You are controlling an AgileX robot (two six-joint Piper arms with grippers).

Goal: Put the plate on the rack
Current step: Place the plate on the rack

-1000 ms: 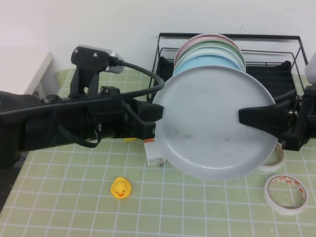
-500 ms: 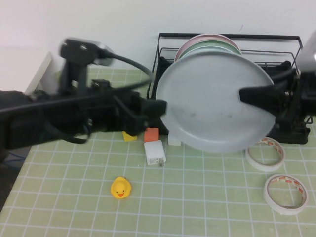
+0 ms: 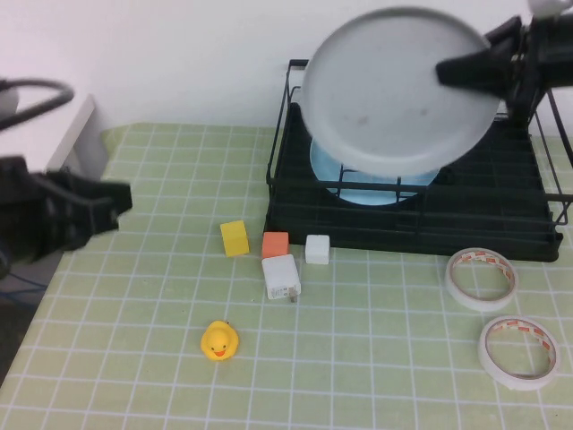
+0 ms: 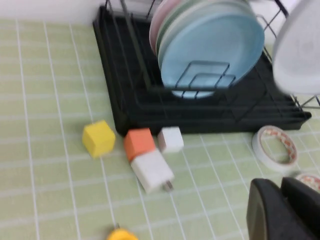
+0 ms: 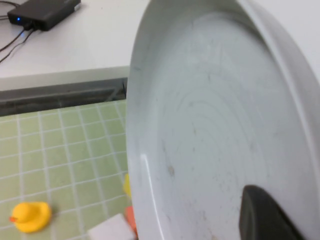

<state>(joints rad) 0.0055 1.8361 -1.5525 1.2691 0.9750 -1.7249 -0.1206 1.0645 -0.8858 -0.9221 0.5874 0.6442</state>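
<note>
Fingers of the right gripper point(image 3: 466, 70) are clamped on the right rim of the grey plate point(image 3: 398, 94), one black finger lying across its face, and they hold it in the air above the far part of the black wire rack point(image 3: 295, 210). The plate is tilted, face toward the camera, in front of the light blue plate point(image 4: 212, 47) that stands in the upright wires with the green and pink ones behind it.

To do this step well, I judge the plate should be turned more upright, edge downward, and lined up with a free slot nearer than the blue plate before it is lowered. The rim should settle between two wires without knocking the blue plate, and the grip should hold until the tray base bears the weight.

Left gripper point(image 4: 280, 210) is moving high at the middle left, well apart from the rack, its fingers together on nothing. Small blocks point(image 3: 276, 244), a white charger point(image 3: 280, 276), a rubber duck point(image 3: 219, 341) and tape rolls point(image 3: 482, 279) lie on the mat.
</note>
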